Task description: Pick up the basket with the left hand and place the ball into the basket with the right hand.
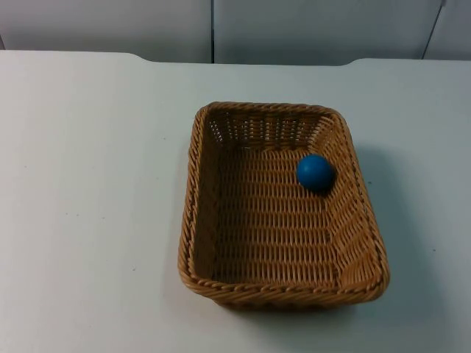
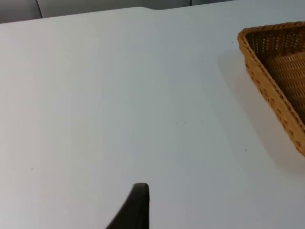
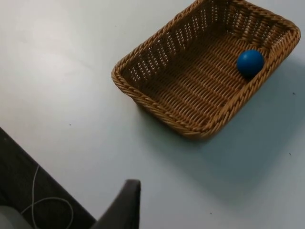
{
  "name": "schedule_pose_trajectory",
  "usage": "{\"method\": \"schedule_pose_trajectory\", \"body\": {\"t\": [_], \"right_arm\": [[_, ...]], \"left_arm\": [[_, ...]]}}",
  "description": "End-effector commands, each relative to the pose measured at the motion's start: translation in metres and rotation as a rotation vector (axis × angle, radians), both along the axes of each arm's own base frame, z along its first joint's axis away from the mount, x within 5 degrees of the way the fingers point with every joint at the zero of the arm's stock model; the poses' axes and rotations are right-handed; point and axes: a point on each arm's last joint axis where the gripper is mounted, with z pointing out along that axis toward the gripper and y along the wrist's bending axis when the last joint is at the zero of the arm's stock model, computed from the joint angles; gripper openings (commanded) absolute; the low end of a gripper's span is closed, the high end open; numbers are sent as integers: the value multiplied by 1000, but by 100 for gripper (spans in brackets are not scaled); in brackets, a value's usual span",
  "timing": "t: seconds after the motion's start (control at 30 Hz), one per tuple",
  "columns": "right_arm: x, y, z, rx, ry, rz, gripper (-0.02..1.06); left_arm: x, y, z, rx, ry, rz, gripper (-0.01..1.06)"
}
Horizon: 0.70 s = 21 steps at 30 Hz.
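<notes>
A woven tan basket (image 1: 193, 191) rests on the white table, a little right of the middle. A blue ball (image 1: 316, 173) lies inside it, against the right wall near the far right corner. My left gripper (image 2: 138, 210) hangs over bare table to the basket's left, apart from the basket's corner (image 2: 267, 90). My right gripper (image 3: 125, 205) is held high and well back from the basket (image 3: 157, 112), near the table's edge, and looks down on the ball (image 3: 250, 62) lying in it. Neither gripper holds anything.
The grey partition wall (image 1: 213, 29) closes the table's far side. In the right wrist view the table edge drops off to a dark floor (image 3: 24, 186). Bare white table top (image 1: 88, 184) lies to the basket's left.
</notes>
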Motion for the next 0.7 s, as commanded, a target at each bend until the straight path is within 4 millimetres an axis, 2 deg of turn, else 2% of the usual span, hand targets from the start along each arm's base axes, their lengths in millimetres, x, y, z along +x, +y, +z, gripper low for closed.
{"method": "schedule_pose_trajectory", "body": {"t": [0.0,0.2,0.33,0.67], "right_arm": [[0,-2,1,12,-43,-7,105],[-9,-9,2,42,-116,-18,105],[-23,-21,1,106,-183,-64,105],[-16,-19,-18,83,-99,-100,105]], "left_arm": [[3,0,-2,-11,-27,7,92],[3,0,-2,-11,-27,7,92],[3,0,-2,-11,-27,7,92],[3,0,-2,-14,-26,9,92]]}}
